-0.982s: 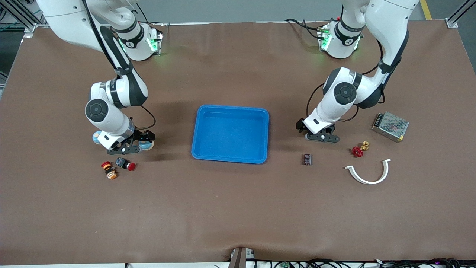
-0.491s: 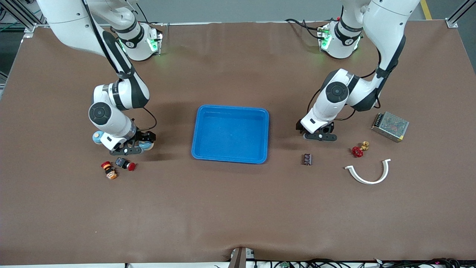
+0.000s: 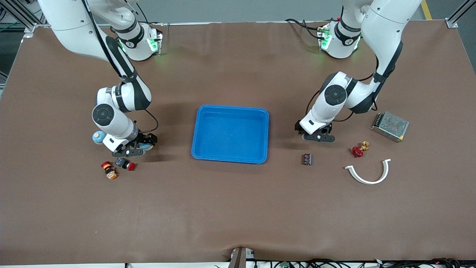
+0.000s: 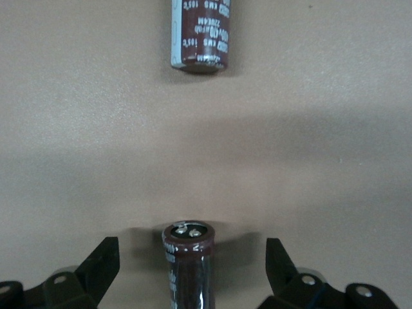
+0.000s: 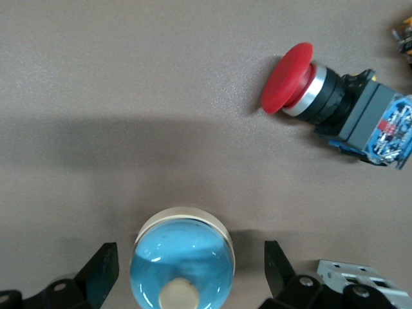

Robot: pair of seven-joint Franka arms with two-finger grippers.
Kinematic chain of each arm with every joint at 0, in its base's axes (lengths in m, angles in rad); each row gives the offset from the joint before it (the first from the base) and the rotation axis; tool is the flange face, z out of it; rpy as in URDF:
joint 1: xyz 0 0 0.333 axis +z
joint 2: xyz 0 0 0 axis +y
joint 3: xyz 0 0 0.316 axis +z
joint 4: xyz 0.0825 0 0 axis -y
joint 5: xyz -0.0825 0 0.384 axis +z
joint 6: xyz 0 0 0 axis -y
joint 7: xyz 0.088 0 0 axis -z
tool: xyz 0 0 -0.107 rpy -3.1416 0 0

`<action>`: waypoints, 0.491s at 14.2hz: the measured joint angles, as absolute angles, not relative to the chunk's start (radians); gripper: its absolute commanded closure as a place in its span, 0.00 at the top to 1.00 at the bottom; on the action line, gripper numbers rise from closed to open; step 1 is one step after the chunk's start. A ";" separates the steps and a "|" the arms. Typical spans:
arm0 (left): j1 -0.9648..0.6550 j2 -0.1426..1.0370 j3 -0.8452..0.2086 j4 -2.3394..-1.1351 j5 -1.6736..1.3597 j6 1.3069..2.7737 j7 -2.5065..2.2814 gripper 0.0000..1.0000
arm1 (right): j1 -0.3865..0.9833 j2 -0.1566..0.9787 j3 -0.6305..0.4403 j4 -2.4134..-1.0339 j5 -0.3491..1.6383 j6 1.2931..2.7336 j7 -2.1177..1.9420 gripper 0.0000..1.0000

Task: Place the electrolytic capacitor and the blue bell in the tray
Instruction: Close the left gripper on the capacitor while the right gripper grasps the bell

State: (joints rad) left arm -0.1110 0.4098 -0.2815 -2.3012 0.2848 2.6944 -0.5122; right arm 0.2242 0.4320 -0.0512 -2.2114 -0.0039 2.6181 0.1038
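Observation:
A brown electrolytic capacitor [image 4: 188,264] lies on the table between the open fingers of my left gripper [image 4: 191,248], untouched, with its terminal end showing. In the front view that gripper [image 3: 319,137] hangs low beside the blue tray [image 3: 230,160], toward the left arm's end, and hides the capacitor. The blue bell [image 5: 182,264], a shiny dome with a tan knob and a white rim, sits between the open fingers of my right gripper [image 5: 191,248], clear of both. In the front view this gripper [image 3: 128,152] covers most of the bell. The tray holds nothing.
A second capacitor [image 3: 306,159] lies nearer the front camera than the left gripper. A red push button [image 3: 126,164] and an orange part [image 3: 108,170] lie near the right gripper. A red valve [image 3: 357,150], a white curved piece [image 3: 368,175] and a mesh box [image 3: 390,125] lie toward the left arm's end.
Both hands have come down a little, with almost no sideways movement. Both grippers stay open.

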 measured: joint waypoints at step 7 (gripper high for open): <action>-0.106 0.410 -0.281 -2.310 0.285 2.694 -0.514 0.39 | 0.225 0.432 -0.051 -2.211 -0.004 2.619 0.104 0.85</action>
